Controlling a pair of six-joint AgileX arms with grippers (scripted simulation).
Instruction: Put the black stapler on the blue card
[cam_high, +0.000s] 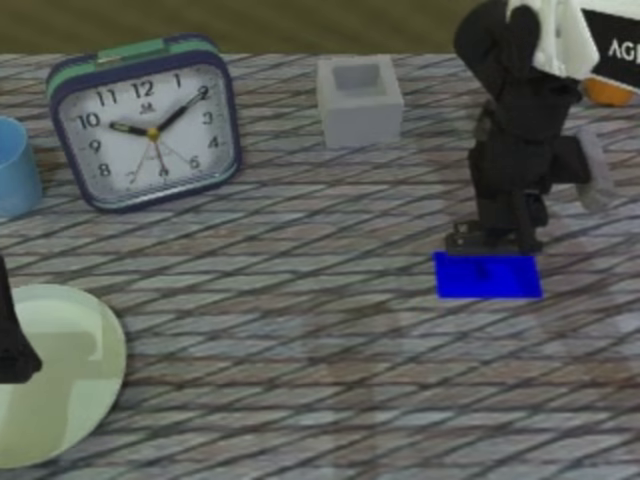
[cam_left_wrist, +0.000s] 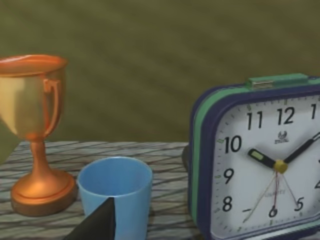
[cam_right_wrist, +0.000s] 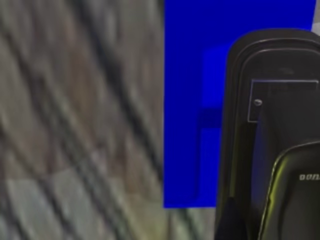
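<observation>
Top view: our right gripper (cam_high: 505, 235) hangs over the far edge of the flat vivid-blue card (cam_high: 487, 276), clamped on the narrow black stapler (cam_high: 478, 240). Right wrist view: stapler (cam_right_wrist: 265, 135) overlaps the card's (cam_right_wrist: 195, 100) edge only, so we judge a release could leave it half off; left arm parked bottom-left

A gold cup (cam_left_wrist: 34, 132) stands beside a blue cup (cam_left_wrist: 116, 197) (both on the table (cam_left_wrist: 165, 155)), near a big clock (cam_left_wrist: 260, 160)

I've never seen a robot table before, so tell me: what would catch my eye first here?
Probably the vivid blue card on the table's right side, with the right gripper down at its far edge holding the black stapler. Next, the big alarm clock at the far left, beside a light blue cup and a golden trophy.
</observation>
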